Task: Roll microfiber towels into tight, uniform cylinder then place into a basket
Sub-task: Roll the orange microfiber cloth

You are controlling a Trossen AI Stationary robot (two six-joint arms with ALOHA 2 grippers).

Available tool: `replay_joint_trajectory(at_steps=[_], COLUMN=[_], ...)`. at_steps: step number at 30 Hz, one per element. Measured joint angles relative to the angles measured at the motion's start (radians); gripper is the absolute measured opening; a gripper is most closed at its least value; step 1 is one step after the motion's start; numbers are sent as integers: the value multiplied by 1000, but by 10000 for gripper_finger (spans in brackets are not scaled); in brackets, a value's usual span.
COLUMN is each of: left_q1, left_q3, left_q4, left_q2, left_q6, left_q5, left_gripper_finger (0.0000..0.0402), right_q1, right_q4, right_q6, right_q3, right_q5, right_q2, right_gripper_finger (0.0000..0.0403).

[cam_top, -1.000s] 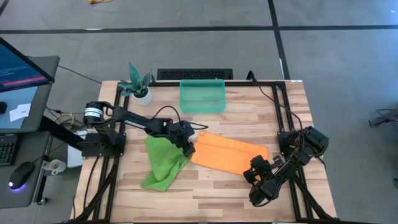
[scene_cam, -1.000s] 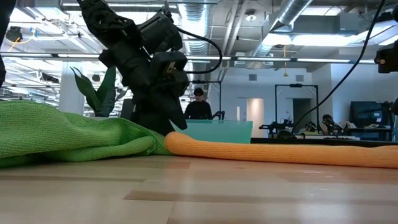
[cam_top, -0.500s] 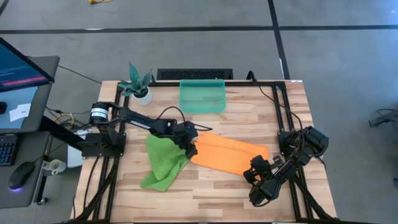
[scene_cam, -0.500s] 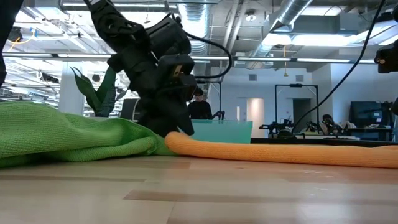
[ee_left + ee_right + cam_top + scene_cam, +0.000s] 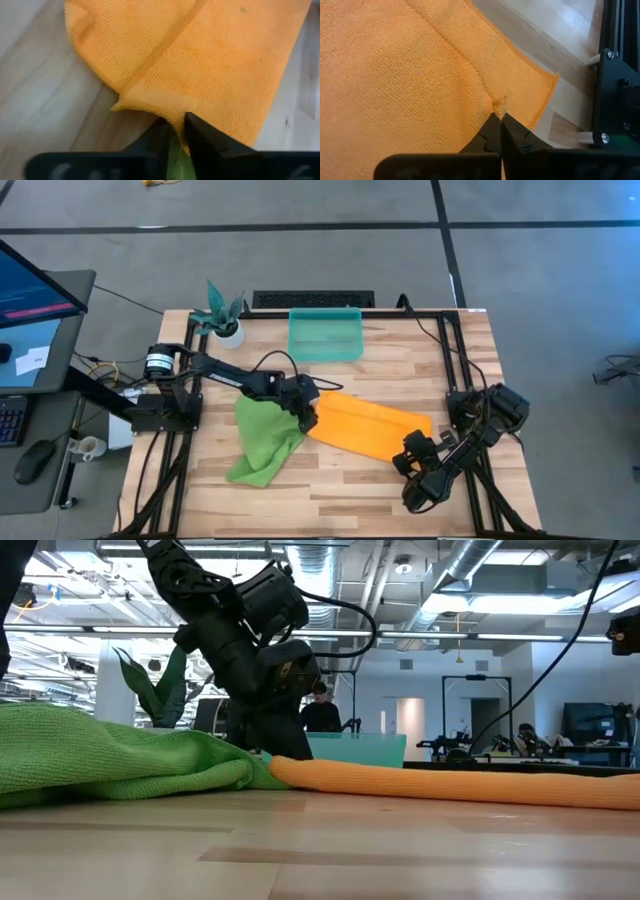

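Note:
The orange-yellow towel [image 5: 370,425] lies flat across the middle of the table, and shows as a long low ridge in the low view [image 5: 450,783]. The lime green towel [image 5: 262,438] lies crumpled to its left, touching its left end. My left gripper [image 5: 305,418] is shut on the orange towel's left end. My right gripper [image 5: 408,448] is shut on the same towel near its right near corner. The teal basket [image 5: 325,335] stands at the far edge with nothing in it. My left gripper pinches the edge of the orange towel's left end [image 5: 170,114] between its two fingers, slanting down from the table's left. A strip of green cloth [image 5: 175,155] shows between the fingers below it. The towel rests on the table. My right gripper pinches a small tuft of the orange towel [image 5: 499,105] between its fingertips, close to the towel's corner [image 5: 547,80]. The fingers slant down onto it. The cloth around the tuft lies flat on the table.
A small white pot with a teal plant [image 5: 228,328] stands at the far left corner. Dark frame rails [image 5: 455,360] run along the table's right side. Bare wood lies along the near edge [image 5: 330,495]. A person [image 5: 320,715] stands in the room beyond.
My left gripper has edged toward the table's right onto the orange towel's left end and rolled about its own axis. In the low view its fingers now stand closer together at the towel's end. Both towels have stayed where they were.

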Motion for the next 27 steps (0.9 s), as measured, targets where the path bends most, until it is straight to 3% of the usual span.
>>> replay_joint_trajectory(at_steps=[3,14,27], left_q1=[-1,-75,-120], left_q3=[0,0,0], left_q4=[0,-4,-42], left_q2=[0,-1,-5], left_q6=[16,78,78], left_q5=[-3,-115,-220], left_gripper_finger=[7,3,1], right_q1=[19,116,115], right_q4=[-13,-76,-98], right_q6=[27,190,156], right_q3=[0,0,48], right_q5=[6,8,53], right_q2=[0,0,0], right_gripper_finger=[12,12,12])
